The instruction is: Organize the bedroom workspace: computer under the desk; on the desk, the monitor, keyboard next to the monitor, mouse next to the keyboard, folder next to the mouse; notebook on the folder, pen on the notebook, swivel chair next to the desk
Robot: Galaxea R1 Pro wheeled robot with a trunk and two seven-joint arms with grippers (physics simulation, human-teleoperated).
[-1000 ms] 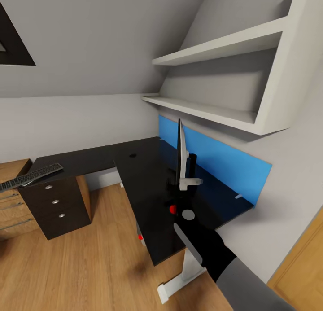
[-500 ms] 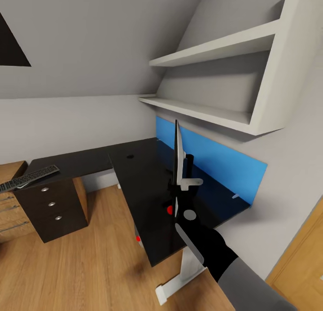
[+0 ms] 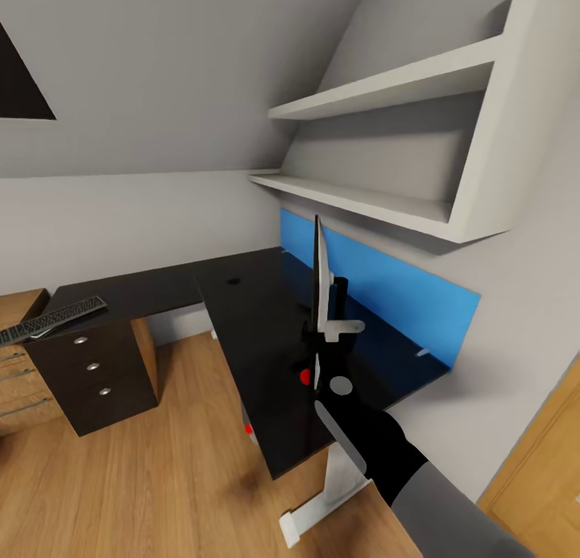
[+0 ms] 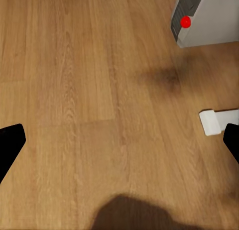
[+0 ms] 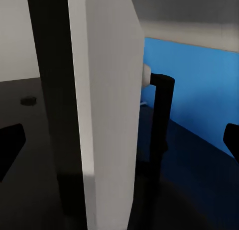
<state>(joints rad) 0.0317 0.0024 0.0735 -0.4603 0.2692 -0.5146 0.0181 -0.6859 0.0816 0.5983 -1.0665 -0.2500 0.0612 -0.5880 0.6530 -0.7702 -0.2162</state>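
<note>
At the monitor (image 3: 320,288), right end effector (image 3: 324,357) spread wide.

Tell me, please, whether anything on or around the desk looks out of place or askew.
Yes. The monitor stands at a slant to the blue back panel, not parallel to it. The keyboard lies far off at the desk's other end, overhanging onto the wooden cabinet.

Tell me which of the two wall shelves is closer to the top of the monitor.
The lower shelf, the long white board just above the blue panel. The monitor rises nearly to its edge, while the upper shelf sits well above.
</note>
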